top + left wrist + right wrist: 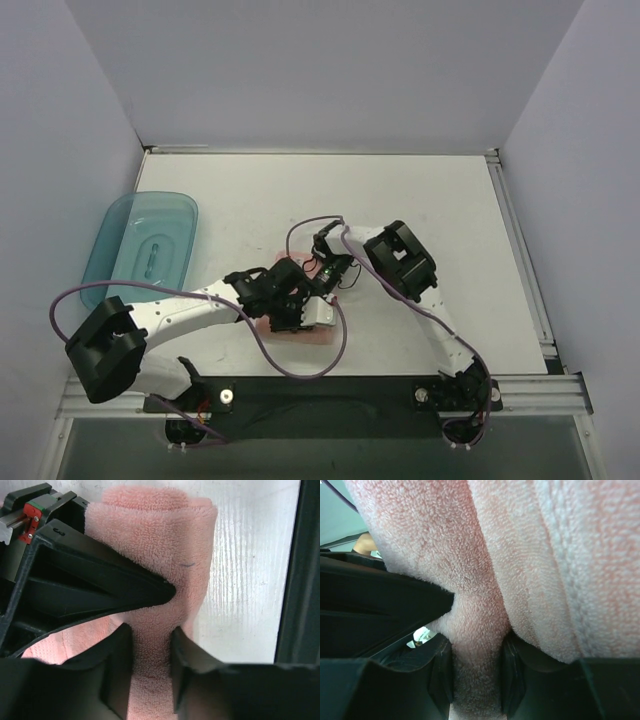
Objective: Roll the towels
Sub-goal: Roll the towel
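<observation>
The salmon-pink towel (318, 335) lies bunched near the table's front middle, mostly hidden under both grippers in the top view. My left gripper (290, 308) is shut on a fold of the towel (165, 555); the cloth fills the gap between its fingers (117, 665). My right gripper (325, 270) is shut on another fold of the towel (520, 555), which fills its wrist view, pinched between its fingers (512, 675). The two grippers sit close together over the towel.
A translucent teal tray (140, 247) lies at the left of the table. Purple cables (345, 330) loop around both arms. The table's dark front rail (330, 390) runs just before the towel. White walls enclose the table.
</observation>
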Controlling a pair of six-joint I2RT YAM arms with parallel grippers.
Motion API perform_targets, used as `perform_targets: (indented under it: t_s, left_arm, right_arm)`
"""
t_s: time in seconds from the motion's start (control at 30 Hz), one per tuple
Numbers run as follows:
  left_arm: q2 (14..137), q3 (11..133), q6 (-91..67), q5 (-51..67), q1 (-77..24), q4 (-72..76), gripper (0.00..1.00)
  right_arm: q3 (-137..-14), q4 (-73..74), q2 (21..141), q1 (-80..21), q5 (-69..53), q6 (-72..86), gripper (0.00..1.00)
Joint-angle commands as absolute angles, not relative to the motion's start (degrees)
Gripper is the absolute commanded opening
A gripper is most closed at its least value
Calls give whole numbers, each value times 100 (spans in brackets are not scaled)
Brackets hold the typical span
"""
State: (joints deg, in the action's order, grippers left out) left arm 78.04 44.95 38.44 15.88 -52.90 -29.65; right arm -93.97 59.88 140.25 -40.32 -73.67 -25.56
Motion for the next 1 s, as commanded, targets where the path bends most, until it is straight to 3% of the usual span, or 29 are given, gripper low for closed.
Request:
perform_targets:
  t_s: [0.0, 0.13, 0.17, 0.3, 0.57, 0.83, 0.97]
  left_arm:
    - [8190, 4474, 3841, 1845, -5361, -3479, 31]
    - [8490, 4570, 3683, 2232, -5353, -3937, 17]
    - [8542, 4631, 3596, 2311, -5353, -3981, 12]
    - [8964, 5017, 3577, 2742, -5265, -4542, 5]
    - [9930, 6362, 3753, 3787, -4211, -5545, 7]
    - [11732, 8190, 4182, 4130, -3455, -6766, 14]
    - [12339, 8770, 4684, 4306, -3244, -7180, 15]
  right_arm:
    - [-9369, 5915, 14029, -3718, -6179, -2312, 31]
    - [-9597, 5924, 13589, -3367, -6126, -2022, 45]
    - [-9650, 5933, 13483, -3271, -6100, -1978, 53]
    - [-10063, 5959, 12896, -2752, -5731, -1863, 64]
    - [-9775, 5889, 11630, -1514, -5581, -2091, 66]
    - [-7923, 5696, 9960, -1029, -5572, -2584, 62]
    - [-6700, 4713, 8592, -949, -5152, -2312, 60]
